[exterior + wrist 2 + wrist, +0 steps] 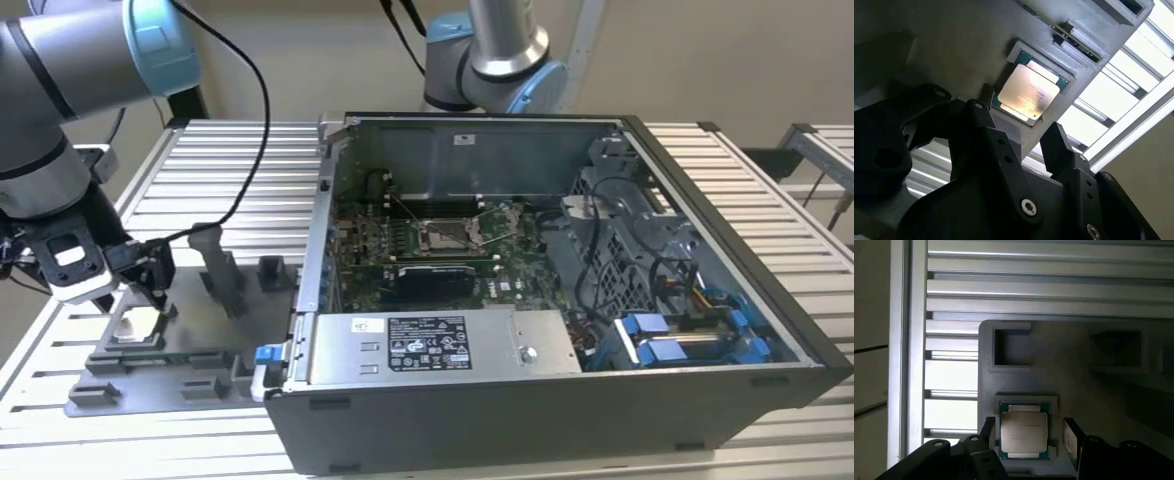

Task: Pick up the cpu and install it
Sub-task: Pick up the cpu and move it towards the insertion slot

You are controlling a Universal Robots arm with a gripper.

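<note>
1 cpu (1023,432) rests in 1 grey tray (1079,390), flanked on both sides by the end effector (1028,426), spread apart, gripping nothing.

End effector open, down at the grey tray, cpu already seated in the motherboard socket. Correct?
One thing is off. The cpu is not in the socket. It lies in its recess in the grey tray, between the fingers of the open end effector, as the first wrist view shows. The rest holds: the end effector is open and down at the tray.
</note>
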